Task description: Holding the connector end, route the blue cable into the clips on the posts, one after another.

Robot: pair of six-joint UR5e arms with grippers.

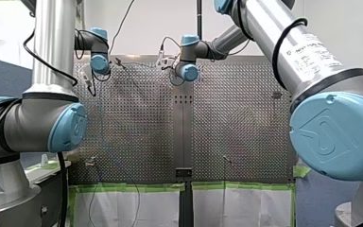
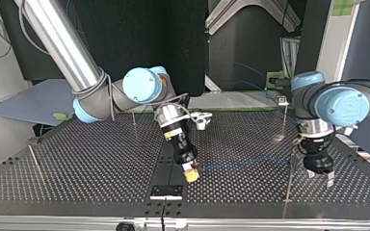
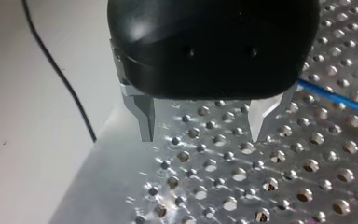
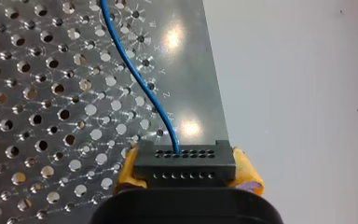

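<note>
Front lip of the desk [image 2: 86, 163] comes first in the top view: black bracket [image 2: 166, 191] sits at mid-edge, thin post [image 2: 289, 185] stands well off toward the view's right. Next back, right gripper [image 2: 191, 175] is tilted down low over the perforated plate, yellow-pad fingers clamped on the black connector [image 4: 185, 163]. Blue cable [image 4: 137, 74] leaves the connector's upper row of holes and snakes off across the plate. Top view has it strung above the plate, running toward the thin post. Left gripper [image 2: 320, 177] hangs beside that post, metal fingers spread, nothing between them; the cable passes just beside one finger in the left wrist view. Further back: bare post [image 2: 134, 118], clip-topped post [image 2: 284, 115]. Behind the desk: dark panels [image 2: 139, 33], grey board [image 2: 33, 101] at the view's left.
</note>
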